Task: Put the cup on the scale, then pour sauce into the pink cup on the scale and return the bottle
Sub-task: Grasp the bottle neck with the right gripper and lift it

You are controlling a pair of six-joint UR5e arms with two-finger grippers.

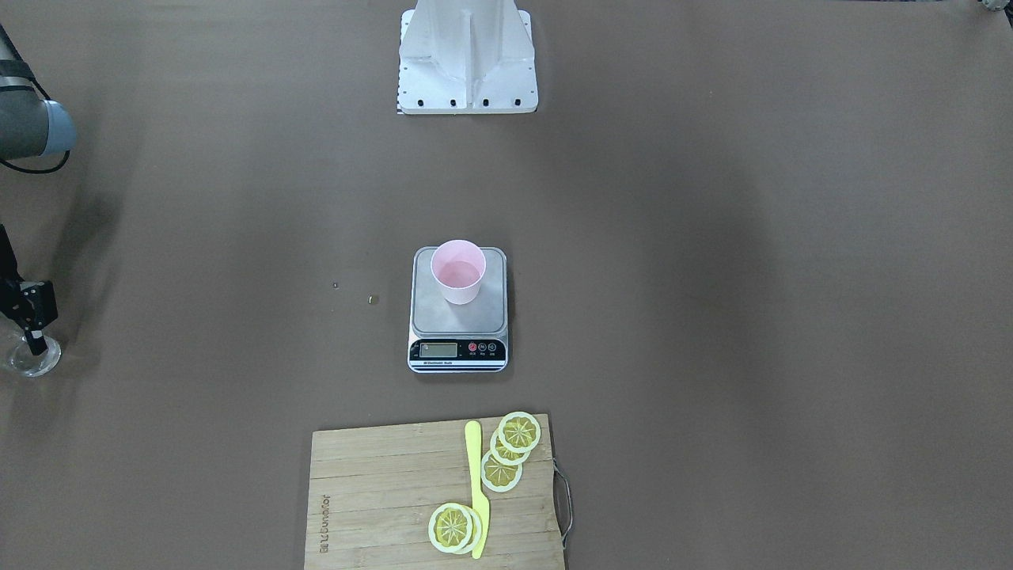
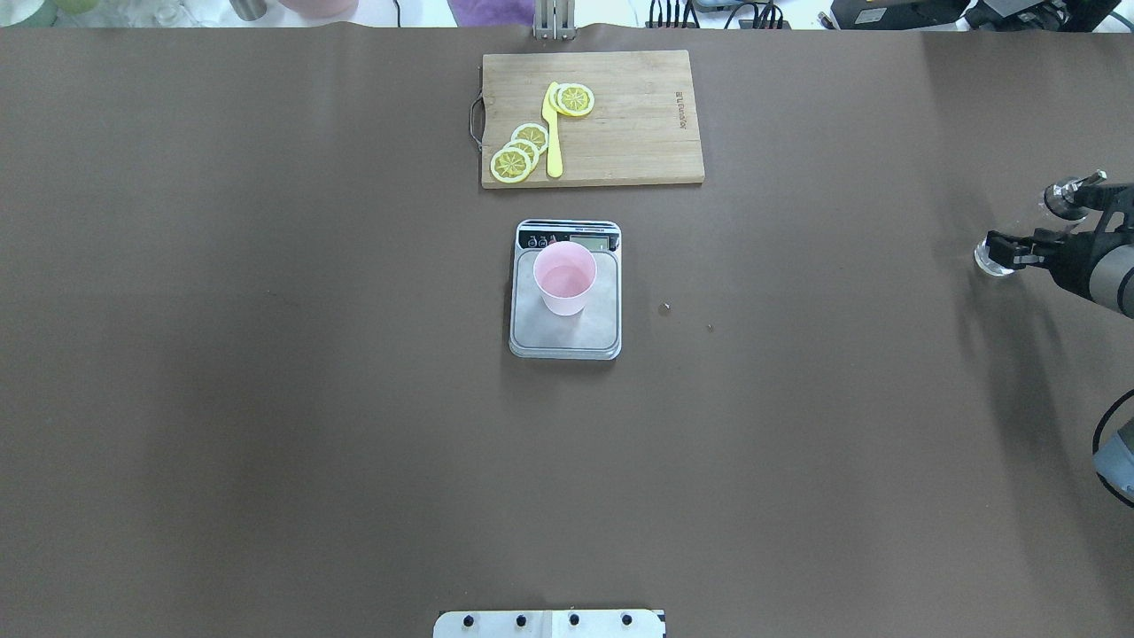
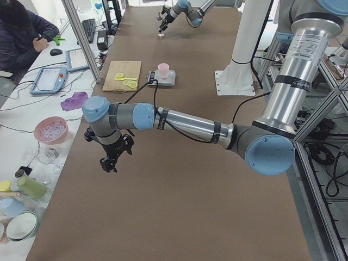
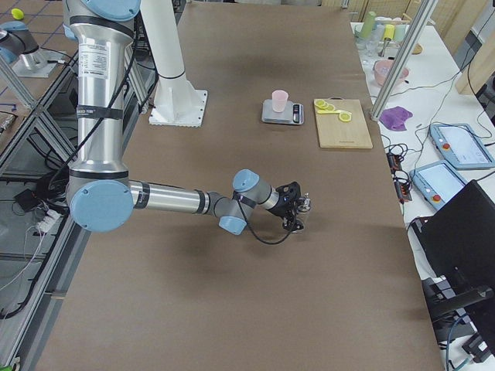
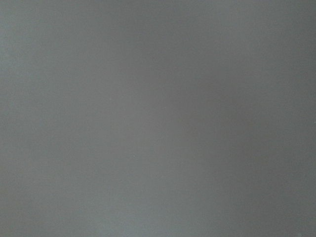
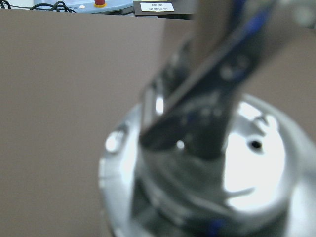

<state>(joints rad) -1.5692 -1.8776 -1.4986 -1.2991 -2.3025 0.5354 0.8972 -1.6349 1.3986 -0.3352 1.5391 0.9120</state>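
Observation:
The pale pink cup (image 1: pixel 457 273) stands upright on the steel scale (image 1: pixel 443 321) at mid-table, and its inside bottom looks wet. The cup also shows in the overhead view (image 2: pixel 564 276). The clear bottle (image 2: pixel 994 259) with the silver spout stands upright at the table's far right edge, its glass base also in the front view (image 1: pixel 32 360). My right gripper (image 2: pixel 1012 250) reaches down with a finger on each side of the bottle and looks shut on it. My left gripper (image 3: pixel 107 165) hangs above bare table far left. I cannot tell if it is open or shut.
A wooden cutting board (image 2: pixel 638 115) with lemon slices (image 2: pixel 518 155) and a yellow knife (image 2: pixel 553 133) lies beyond the scale. Two small specks (image 2: pixel 666 307) lie right of the scale. The robot's white base plate (image 1: pixel 467 79) is at the near edge.

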